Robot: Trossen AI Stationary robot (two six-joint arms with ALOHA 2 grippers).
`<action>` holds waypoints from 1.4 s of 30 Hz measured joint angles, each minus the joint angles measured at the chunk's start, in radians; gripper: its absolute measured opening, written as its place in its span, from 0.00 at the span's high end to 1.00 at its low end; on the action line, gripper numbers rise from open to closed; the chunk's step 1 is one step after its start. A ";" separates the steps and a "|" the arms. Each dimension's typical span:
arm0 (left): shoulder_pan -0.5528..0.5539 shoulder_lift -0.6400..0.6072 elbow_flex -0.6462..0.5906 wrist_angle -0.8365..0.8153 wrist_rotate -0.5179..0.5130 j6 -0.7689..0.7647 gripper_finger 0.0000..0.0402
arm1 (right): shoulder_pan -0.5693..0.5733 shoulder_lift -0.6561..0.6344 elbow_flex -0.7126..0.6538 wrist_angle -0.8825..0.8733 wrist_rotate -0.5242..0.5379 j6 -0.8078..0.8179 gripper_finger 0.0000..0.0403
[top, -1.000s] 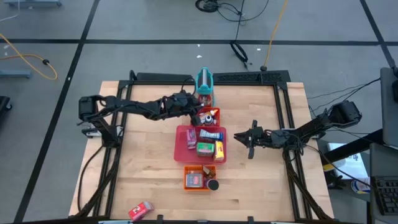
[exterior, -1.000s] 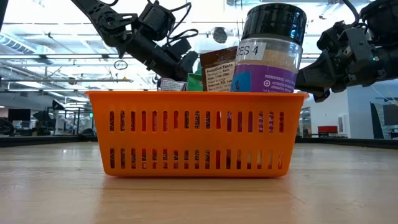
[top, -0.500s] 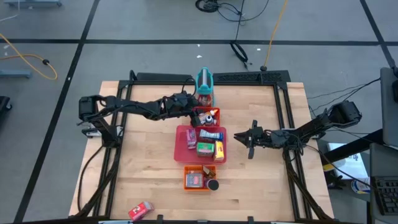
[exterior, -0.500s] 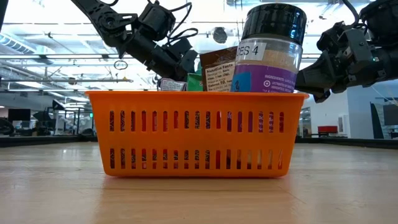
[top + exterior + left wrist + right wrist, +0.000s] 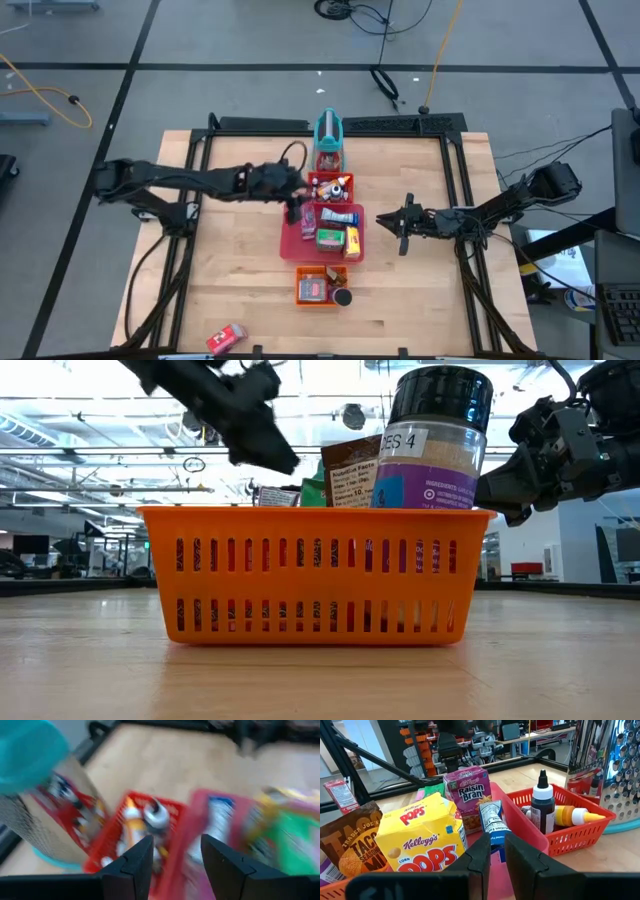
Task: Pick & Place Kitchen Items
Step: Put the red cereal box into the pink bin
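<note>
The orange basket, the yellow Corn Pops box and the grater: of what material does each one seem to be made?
Orange basket: looks like moulded plastic, slightly glossy, with even slotted walls.
Yellow Corn Pops box: probably thin printed cardboard, with folded edges and a creased top flap.
Grater: seems to be shiny metal, since its perforated face reflects the room; its teal parts could be plastic, which cannot be confirmed.

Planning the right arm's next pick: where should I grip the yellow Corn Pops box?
Grip the Corn Pops box across its narrow thickness near the exposed top edge, coming from above. It stands close among the Raisin Bran box and taco packet, leaving its sides probably crowded.
</note>
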 joint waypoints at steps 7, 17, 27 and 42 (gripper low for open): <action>-0.223 -0.135 0.000 -0.217 0.001 -0.048 0.59 | 0.000 0.000 0.000 0.002 0.000 0.004 0.88; -0.611 -0.210 0.000 -0.305 -0.002 -0.182 0.59 | 0.000 0.000 0.000 0.004 0.000 0.019 0.88; -0.867 -0.207 0.000 -0.318 -0.130 -0.519 0.59 | 0.000 0.000 0.000 0.013 0.000 0.019 0.88; -1.080 -0.186 0.000 -0.347 -0.314 -1.008 0.59 | 0.000 0.000 0.000 0.012 0.000 0.017 0.88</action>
